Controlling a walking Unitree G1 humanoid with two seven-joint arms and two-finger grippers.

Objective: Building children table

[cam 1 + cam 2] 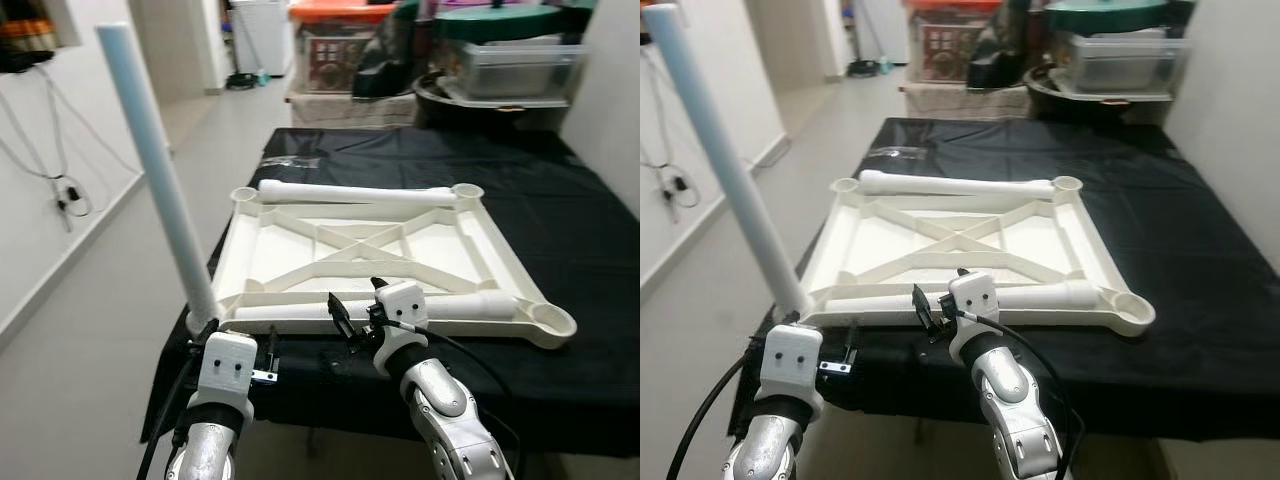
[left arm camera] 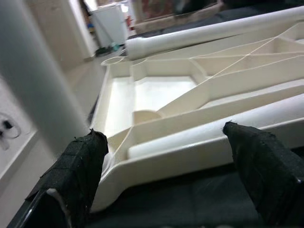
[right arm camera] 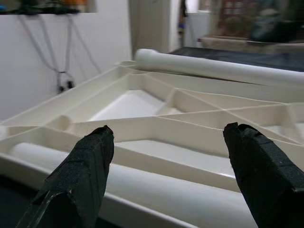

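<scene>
A white tabletop (image 1: 232, 255) lies upside down on the black-covered table (image 1: 560, 220). A pale blue leg (image 1: 160, 170) stands tilted in its near-left corner socket. Two white legs lie on the tabletop: one along the far edge (image 1: 355, 193), one along the near edge (image 1: 470, 305). My left gripper (image 1: 238, 340) is open at the near-left corner, just beside the base of the standing leg (image 2: 33, 85). My right gripper (image 1: 358, 303) is open at the near edge, its fingers spread above the lying leg (image 3: 156, 187), holding nothing.
The corner sockets at near right (image 1: 550, 318), far right (image 1: 466, 190) and far left (image 1: 245, 195) hold no legs. Storage bins (image 1: 510, 65) stand behind the table. A white wall with hanging cables (image 1: 60, 190) and open floor (image 1: 90, 330) lie to the left.
</scene>
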